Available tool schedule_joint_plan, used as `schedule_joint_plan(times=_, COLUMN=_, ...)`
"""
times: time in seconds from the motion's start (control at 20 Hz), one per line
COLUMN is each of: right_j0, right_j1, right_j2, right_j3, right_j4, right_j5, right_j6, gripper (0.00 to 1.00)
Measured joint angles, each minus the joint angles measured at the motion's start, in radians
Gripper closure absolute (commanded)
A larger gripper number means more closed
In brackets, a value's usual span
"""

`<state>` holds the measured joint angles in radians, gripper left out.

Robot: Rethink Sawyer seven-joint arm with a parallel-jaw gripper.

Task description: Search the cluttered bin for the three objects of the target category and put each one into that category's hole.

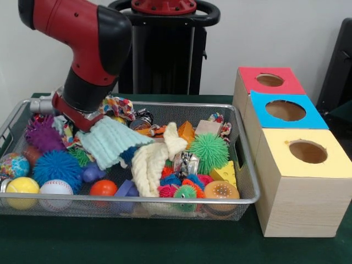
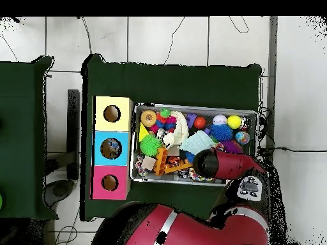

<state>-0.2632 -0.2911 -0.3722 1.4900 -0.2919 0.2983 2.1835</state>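
The wire bin [image 1: 242,159] is packed with toys. Among them are a mint green knit cloth [image 1: 113,142], a cream knotted rope toy [image 1: 151,162], a green spiky ball [image 1: 209,152], a blue spiky ball [image 1: 58,168] and a purple spiky ball [image 1: 43,135]. My gripper [image 1: 87,121] reaches down into the bin's back left part, right at the mint cloth's upper edge. The cloth and the wrist hide its tip. From above, the wrist [image 2: 205,163] sits over the bin [image 2: 191,107] beside the mint cloth [image 2: 198,141].
Three wooden boxes with round holes stand to the right of the bin: red-topped [image 1: 250,77], blue-topped [image 1: 261,102] and yellow-topped [image 1: 280,159]. A baseball [image 1: 55,190], a yellow ball [image 1: 22,187], an orange ball [image 1: 103,188] and a yellow cheese wedge [image 1: 225,173] lie along the bin's front.
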Motion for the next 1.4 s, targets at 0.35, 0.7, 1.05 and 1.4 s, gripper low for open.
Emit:
schedule_joint_plan(times=0.35, right_j0=-0.028, right_j1=0.003, right_j2=0.014, right_j3=-0.023, right_j4=-0.095, right_j5=0.000, right_j6=0.000, gripper=1.00)
schedule_joint_plan(times=0.7, right_j0=-0.034, right_j1=0.016, right_j2=0.012, right_j3=-0.044, right_j4=-0.188, right_j5=-0.007, right_j6=0.000, gripper=1.00)
schedule_joint_plan(times=1.05, right_j0=-0.053, right_j1=0.046, right_j2=0.004, right_j3=-0.062, right_j4=-0.328, right_j5=-0.123, right_j6=0.000, gripper=1.00)
schedule_joint_plan(times=1.4, right_j0=-0.171, right_j1=0.051, right_j2=0.052, right_j3=-0.064, right_j4=-0.513, right_j5=-0.276, right_j6=0.000, gripper=1.00)
